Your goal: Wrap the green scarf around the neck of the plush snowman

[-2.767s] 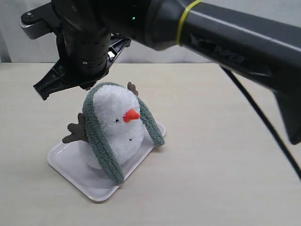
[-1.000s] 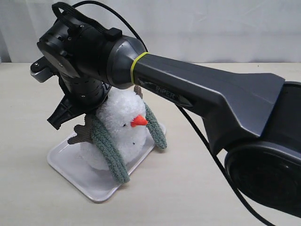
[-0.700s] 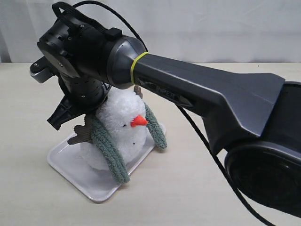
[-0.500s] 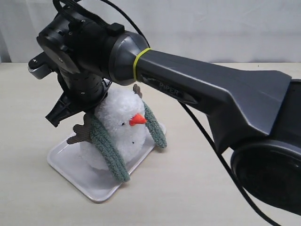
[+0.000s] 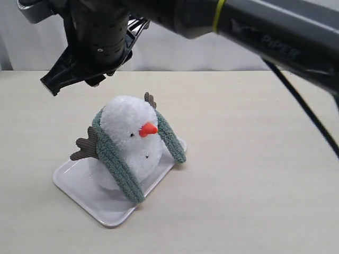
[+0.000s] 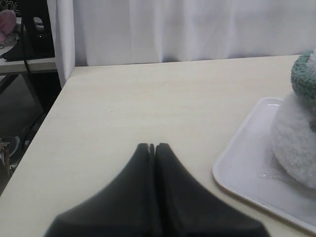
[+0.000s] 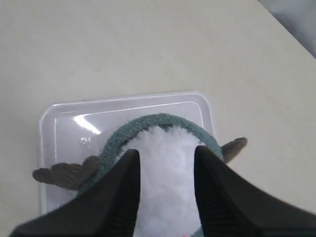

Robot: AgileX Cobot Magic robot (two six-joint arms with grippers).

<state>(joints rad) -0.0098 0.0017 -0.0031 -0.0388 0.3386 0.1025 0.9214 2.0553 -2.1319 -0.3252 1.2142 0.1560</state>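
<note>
The plush snowman (image 5: 130,135) stands upright on a white tray (image 5: 85,193). The green scarf (image 5: 114,159) runs behind its head, low at the neck, and both ends hang down the front past the orange nose. My right gripper (image 5: 74,79) hovers above and left of the head, apart from it. From the right wrist, that gripper (image 7: 167,152) is open, with the snowman (image 7: 165,187) and the scarf (image 7: 148,123) below its empty fingers. My left gripper (image 6: 152,145) is shut and empty, well above the table beside the tray (image 6: 247,168).
The right arm's dark link (image 5: 275,37) crosses the top of the exterior view, and its black cable (image 5: 304,114) hangs down at the right. The table's edge (image 6: 47,118) and a white curtain (image 6: 197,29) show in the left wrist view.
My right gripper has risen from behind the snowman's head and opened. The scarf, earlier over the top of the head, now sits lower behind it. The snowman still stands on the tray.
</note>
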